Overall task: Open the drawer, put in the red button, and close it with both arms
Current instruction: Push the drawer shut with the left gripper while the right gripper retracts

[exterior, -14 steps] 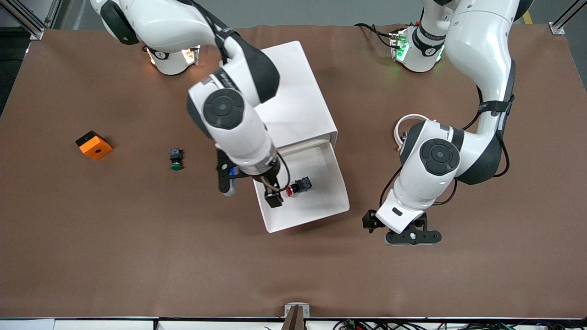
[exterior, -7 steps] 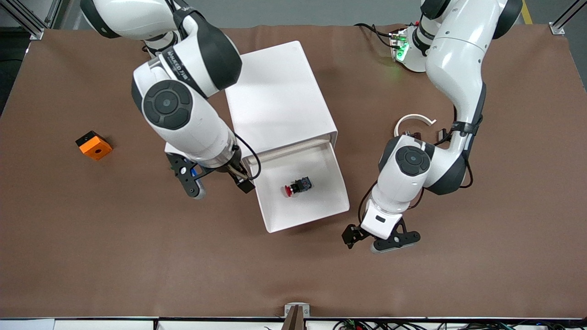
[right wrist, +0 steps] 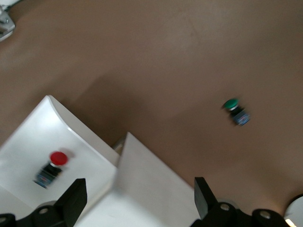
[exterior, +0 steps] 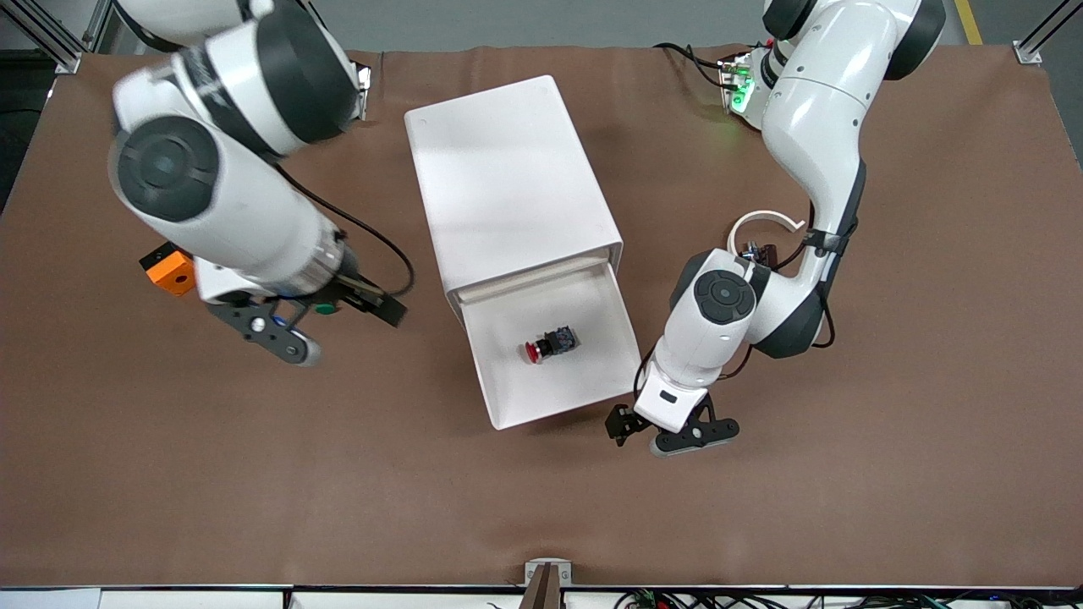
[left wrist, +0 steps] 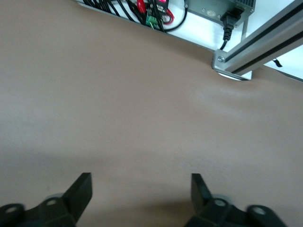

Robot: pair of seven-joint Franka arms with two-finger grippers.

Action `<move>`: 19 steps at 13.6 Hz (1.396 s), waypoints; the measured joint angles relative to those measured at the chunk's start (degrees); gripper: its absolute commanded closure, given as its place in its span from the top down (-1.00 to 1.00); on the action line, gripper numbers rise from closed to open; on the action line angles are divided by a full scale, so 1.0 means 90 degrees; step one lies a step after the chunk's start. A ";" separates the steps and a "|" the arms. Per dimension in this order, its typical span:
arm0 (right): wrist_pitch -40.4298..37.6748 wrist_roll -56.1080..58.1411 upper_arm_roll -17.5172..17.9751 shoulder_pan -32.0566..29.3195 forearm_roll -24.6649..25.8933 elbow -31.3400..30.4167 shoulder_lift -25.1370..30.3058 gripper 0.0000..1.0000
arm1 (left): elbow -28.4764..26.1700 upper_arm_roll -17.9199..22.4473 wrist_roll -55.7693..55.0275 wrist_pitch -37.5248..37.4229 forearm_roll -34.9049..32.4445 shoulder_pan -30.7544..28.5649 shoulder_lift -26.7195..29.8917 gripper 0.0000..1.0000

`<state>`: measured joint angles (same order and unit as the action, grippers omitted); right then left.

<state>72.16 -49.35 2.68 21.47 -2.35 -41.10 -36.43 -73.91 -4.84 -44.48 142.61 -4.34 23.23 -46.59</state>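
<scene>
Red button [exterior: 541, 345] in open drawer [exterior: 622, 334]; both spread, empty hands, left [exterior: 668, 431] and right [exterior: 326, 326], should push its front squarely.

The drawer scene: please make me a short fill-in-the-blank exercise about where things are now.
1. The red button lies inside the open white ____.
2. The cap of the button on the table near the right gripper is ____.
3. The box partly hidden by the right arm is ____ in colour.
4. The left gripper holds ____.

Missing words: drawer; green; orange; nothing
</scene>
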 measured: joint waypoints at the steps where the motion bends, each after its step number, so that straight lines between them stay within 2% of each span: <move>1: -0.0150 0.0510 -0.0003 -0.0141 0.0022 -0.0002 0.0133 1.00 | 0.0004 -0.0001 -0.0003 0.0000 0.0285 0.0034 0.0000 -1.00; 4: -0.0482 0.1572 -0.0007 -0.0551 0.0100 -0.0010 0.0396 1.00 | 0.0027 -0.0001 -0.0004 0.0000 0.0792 0.0088 0.0000 -1.00; 7: -0.0723 0.2163 0.0013 -0.0634 0.0747 -0.0012 0.0541 1.00 | 0.0031 -0.0001 -0.0013 -0.0001 0.0847 0.0093 0.0000 -1.00; 9: -0.0724 0.2323 0.0022 -0.0631 0.0912 -0.0013 0.0574 1.00 | 0.0026 -0.0002 -0.0014 -0.0024 0.0849 0.0108 -0.0001 -1.00; 14: -0.0759 0.4695 0.0001 -0.1329 0.0957 -0.0050 0.0575 1.00 | 0.0001 -0.0012 -0.0021 -0.0330 0.0865 0.0299 -0.0006 -1.00; 19: -0.1616 0.4931 0.0035 -0.1438 0.0908 -0.0052 0.0597 1.00 | 0.0057 -0.0072 -0.0029 -0.0819 0.1159 0.0403 0.0011 -1.00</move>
<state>57.61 -4.97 3.00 8.53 5.82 -41.57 -31.06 -73.40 -5.49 -44.74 135.23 6.09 26.86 -46.49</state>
